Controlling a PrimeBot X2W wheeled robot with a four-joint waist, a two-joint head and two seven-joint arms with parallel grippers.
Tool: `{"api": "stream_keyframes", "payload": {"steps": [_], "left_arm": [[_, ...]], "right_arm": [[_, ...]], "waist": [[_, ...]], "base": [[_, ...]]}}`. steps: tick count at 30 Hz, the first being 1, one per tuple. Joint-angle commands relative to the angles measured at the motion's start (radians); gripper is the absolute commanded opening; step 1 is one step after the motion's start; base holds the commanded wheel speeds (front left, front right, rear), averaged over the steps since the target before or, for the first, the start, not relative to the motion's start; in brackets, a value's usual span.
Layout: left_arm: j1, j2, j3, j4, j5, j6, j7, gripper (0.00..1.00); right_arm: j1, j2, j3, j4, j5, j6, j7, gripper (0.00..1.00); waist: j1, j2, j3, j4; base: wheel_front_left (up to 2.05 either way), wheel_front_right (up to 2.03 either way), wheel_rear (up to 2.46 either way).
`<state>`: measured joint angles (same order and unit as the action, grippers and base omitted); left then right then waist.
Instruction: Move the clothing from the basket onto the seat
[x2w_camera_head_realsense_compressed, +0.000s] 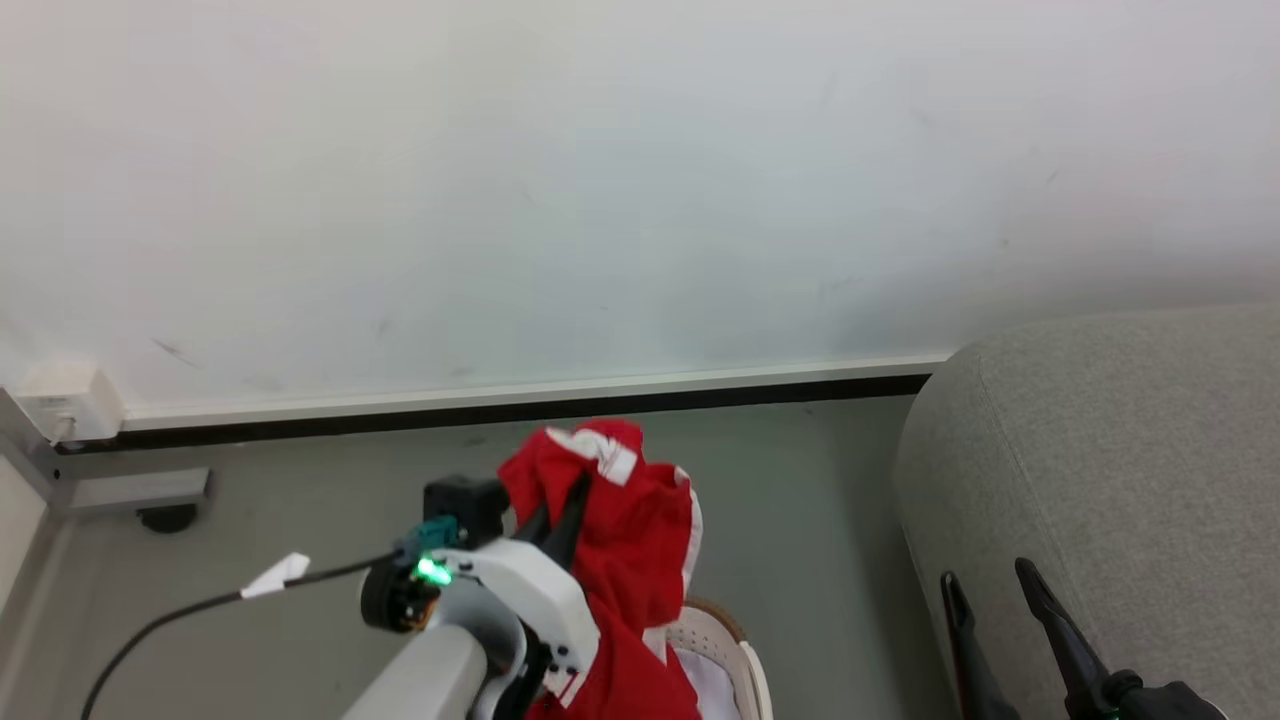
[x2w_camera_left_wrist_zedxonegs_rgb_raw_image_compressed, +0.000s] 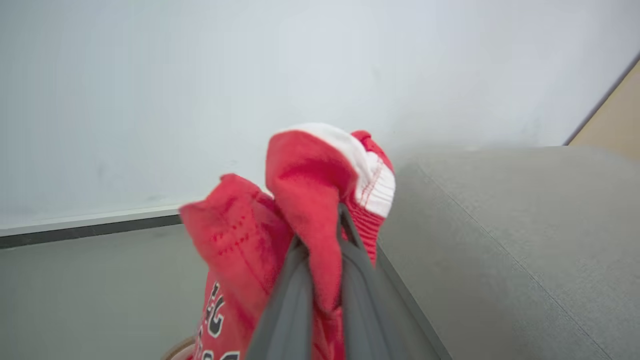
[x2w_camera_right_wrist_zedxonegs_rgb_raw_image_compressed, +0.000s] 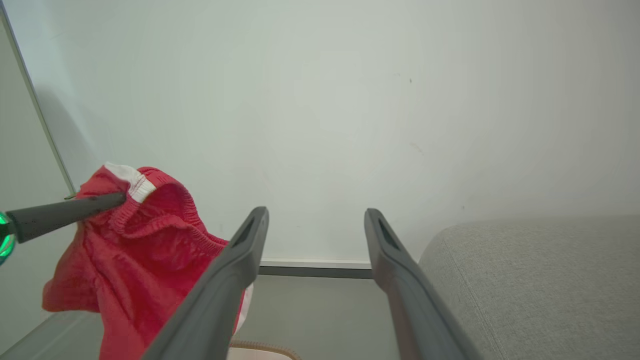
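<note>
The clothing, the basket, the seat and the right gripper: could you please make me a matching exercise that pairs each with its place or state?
Things:
1. clothing
2. basket
3. seat
4. right gripper

Places or states:
A. open, holding nothing, fingers in front of the grey upholstery
B. at the head view's bottom edge, under the hanging red fabric
C. pinched in the shut left gripper, hanging in the air
D. light grey, on the robot's right

Pairs: 1-C, 2-B, 3-D, 4-A
</note>
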<state>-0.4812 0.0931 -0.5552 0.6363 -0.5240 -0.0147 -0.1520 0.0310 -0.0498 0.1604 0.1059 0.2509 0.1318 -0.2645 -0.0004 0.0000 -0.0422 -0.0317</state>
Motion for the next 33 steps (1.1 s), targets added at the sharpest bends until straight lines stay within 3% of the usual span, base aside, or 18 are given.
{"api": "stream_keyframes", "payload": {"steps": [1,15,20,24,33], "left_arm": [[-0.014,0.014,0.010,-0.040,-0.011,0.011,0.008,0.00],[-0.039,0.098,0.044,-0.382,-0.035,0.062,0.146,0.00],[-0.006,0.111,0.037,-0.476,-0.040,0.082,0.186,0.00],[0.015,0.110,0.020,-0.532,-0.045,0.084,0.204,0.00],[0.047,0.093,-0.041,-0.616,-0.050,0.071,0.247,0.00]], "right_arm": [[0.016,-0.002,0.002,0.000,0.007,-0.002,0.000,1.00],[0.035,-0.019,0.024,0.002,-0.022,-0.002,0.000,1.00],[-0.001,-0.056,0.063,-0.007,-0.029,-0.002,0.000,1.00],[-0.041,-0.117,0.131,-0.028,0.004,-0.002,0.000,1.00],[-0.200,-0.329,0.364,-0.031,0.093,-0.002,0.000,1.00]], "waist": [[0.0004,0.0000,-0.010,0.005],[0.0004,0.0000,-0.050,0.006],[0.0004,0.0000,-0.044,-0.007],[0.0004,0.0000,-0.039,-0.015],[0.0004,0.0000,-0.032,-0.023]], "base": [[0.00,0.00,0.00],[0.00,0.00,0.00],[0.00,0.00,0.00],[0.00,0.00,0.00],[0.00,0.00,0.00]]}}
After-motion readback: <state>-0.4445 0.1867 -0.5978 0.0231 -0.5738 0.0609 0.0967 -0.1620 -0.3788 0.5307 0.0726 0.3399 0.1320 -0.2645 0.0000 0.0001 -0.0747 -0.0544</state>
